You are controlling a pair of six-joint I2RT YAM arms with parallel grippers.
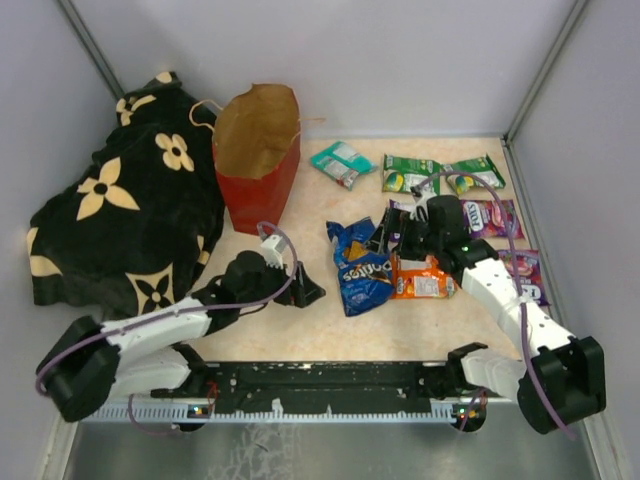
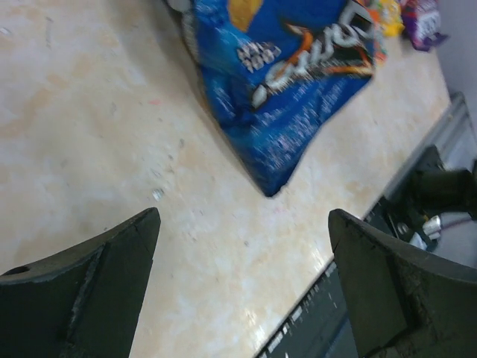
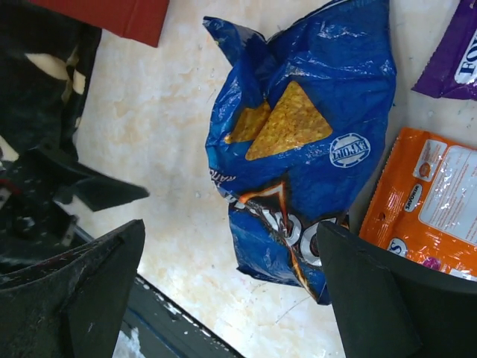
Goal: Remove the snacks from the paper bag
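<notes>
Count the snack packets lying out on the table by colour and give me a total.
green packets: 2
teal packet: 1
blue chip bag: 1
orange packet: 1
purple or pink packets: 3, one of them half hidden
Total: 8

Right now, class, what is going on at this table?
A red paper bag stands open at the back. The snacks lie on the table to its right, among them a blue Doritos bag and an orange packet. Both grippers are open and hold nothing: the left gripper sits low beside the Doritos bag, the right gripper hovers over it.
</notes>
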